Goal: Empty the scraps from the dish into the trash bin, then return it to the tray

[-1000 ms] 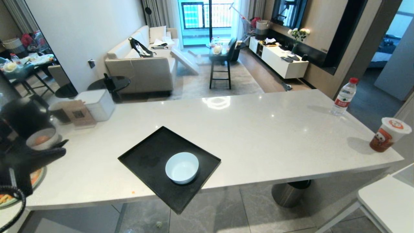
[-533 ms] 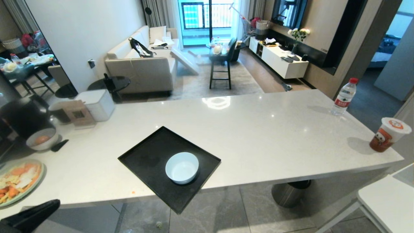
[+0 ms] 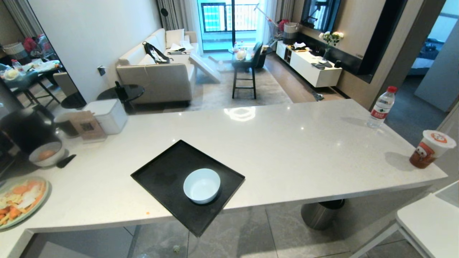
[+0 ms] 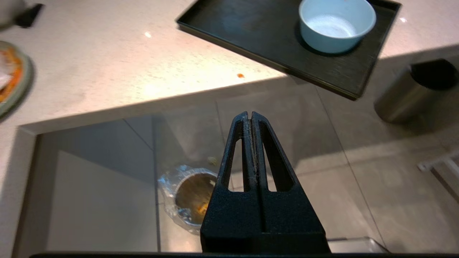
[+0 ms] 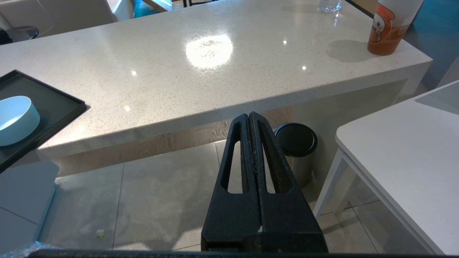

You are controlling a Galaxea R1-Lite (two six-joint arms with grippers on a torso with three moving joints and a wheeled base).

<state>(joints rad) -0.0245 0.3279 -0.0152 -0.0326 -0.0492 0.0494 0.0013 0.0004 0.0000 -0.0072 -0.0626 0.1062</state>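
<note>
One bowl (image 3: 201, 185) sits upright and empty on the one black tray (image 3: 163, 175), so the tipping looks done. The lined bin (image 4: 190, 195) on the floor holds what seem to be orange scraps, though its inside is dim. The left gripper (image 4: 250, 116) and right gripper (image 5: 249, 116) are held in front of the counter (image 3: 287, 143), both pinched closed and holding nothing.

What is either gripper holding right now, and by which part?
Nothing. The left gripper and right gripper are both shut on air; the dish sits empty on the tray.
</note>
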